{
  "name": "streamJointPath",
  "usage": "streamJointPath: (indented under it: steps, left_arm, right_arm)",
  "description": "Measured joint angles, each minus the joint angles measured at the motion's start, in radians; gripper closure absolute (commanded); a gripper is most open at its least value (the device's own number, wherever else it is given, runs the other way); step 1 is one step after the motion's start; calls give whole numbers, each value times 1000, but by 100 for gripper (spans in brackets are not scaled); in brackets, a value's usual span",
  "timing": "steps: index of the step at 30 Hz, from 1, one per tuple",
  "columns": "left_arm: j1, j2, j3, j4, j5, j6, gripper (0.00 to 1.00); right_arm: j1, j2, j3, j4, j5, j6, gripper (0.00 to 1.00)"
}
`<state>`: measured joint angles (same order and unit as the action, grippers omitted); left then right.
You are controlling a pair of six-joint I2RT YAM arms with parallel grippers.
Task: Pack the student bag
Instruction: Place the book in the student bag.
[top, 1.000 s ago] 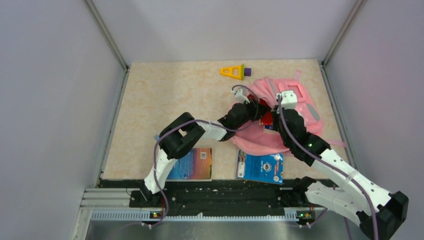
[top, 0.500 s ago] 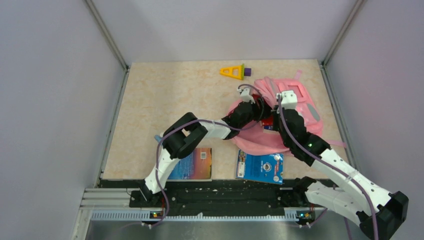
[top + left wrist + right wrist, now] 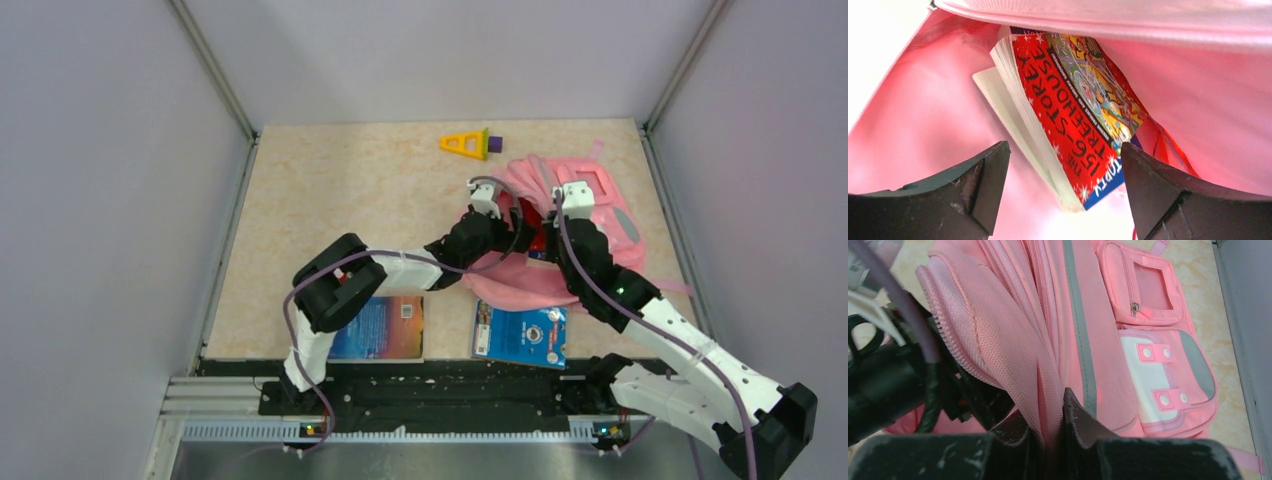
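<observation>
Right wrist, end effector (image 3: 1048, 416) pinching student bag (image 3: 1013, 335)

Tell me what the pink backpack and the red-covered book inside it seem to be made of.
The pink backpack: matte woven fabric, probably synthetic; coarse weave shows. The red-covered book: paper, by the white stacked page edges; cover looks like glossy printed card.

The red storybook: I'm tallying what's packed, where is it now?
Left wrist view: the red storybook lies inside the student bag, right of centre on the table, just ahead of the open left end effector.
</observation>
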<state>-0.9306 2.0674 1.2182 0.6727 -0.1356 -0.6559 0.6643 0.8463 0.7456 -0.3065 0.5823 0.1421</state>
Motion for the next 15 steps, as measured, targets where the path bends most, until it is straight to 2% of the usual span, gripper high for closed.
streamJointPath:
  steps: [9, 15]
  left_arm:
    - [-45, -312, -238, -86, -7, 126, 12]
    - [-54, -596, -437, -197, 64, 88, 11]
  right_arm:
    - [0, 0, 0, 0, 0, 0, 100]
    - [0, -1, 0, 0, 0, 0, 100]
